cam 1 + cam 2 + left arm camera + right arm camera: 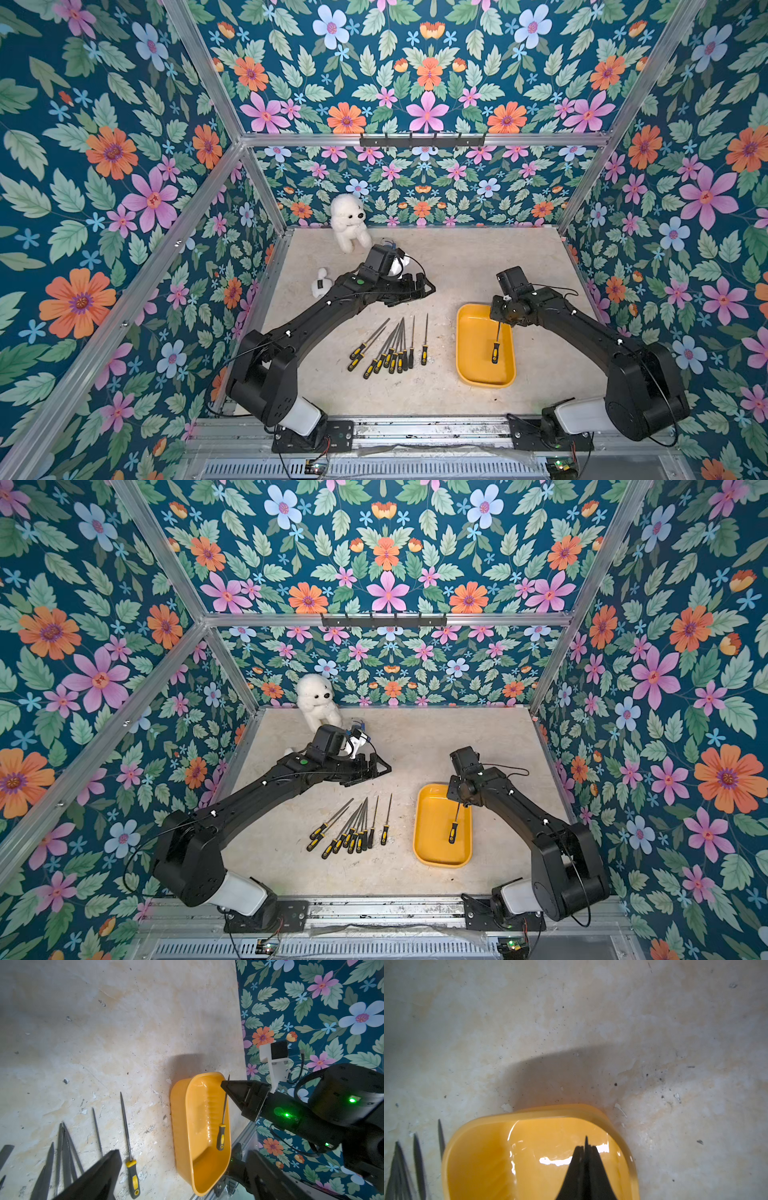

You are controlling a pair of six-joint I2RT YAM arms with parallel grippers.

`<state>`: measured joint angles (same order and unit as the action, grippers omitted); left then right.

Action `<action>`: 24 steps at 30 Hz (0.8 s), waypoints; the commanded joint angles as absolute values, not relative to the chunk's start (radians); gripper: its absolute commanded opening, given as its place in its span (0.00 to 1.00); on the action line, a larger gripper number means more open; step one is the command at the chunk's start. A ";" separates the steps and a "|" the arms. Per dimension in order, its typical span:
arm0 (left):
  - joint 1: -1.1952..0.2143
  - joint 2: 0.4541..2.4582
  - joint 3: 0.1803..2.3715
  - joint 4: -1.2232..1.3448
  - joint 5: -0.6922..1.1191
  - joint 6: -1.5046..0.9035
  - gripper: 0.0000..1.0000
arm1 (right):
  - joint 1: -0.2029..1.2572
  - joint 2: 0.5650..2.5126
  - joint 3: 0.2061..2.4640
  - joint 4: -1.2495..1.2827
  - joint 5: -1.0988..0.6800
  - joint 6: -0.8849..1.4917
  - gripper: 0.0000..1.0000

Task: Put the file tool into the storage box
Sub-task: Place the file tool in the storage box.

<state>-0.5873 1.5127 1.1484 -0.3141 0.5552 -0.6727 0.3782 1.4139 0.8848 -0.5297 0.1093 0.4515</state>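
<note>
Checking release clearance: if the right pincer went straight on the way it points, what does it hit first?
Likely the storage box: its inner floor near the far wall lies ahead of the right pincer, which is shut on the file. Depth is unclear.

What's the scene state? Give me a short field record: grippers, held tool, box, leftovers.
left gripper: open, empty, above the table
right gripper: shut on a file, gripping the blade near its tip
file pose: tilted, handle down inside the storage box; contact with the box floor unclear
loose files: several, side by side on the table beside the box
other: white plush toy at the back wall
</note>
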 commanded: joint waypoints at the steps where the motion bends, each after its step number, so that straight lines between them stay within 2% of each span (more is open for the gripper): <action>1: -0.586 1.498 1.127 -0.305 0.511 -0.660 1.00 | 0.385 1.421 0.853 -0.469 0.142 0.438 0.00; 24: -0.586 1.503 1.058 -0.314 0.454 -0.674 1.00 | 0.476 1.471 0.711 -0.362 0.143 0.439 0.00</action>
<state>-0.5865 1.4994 1.0592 -0.3134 0.4629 -0.6743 0.4721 1.4677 0.7208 -0.3809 0.1341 0.4255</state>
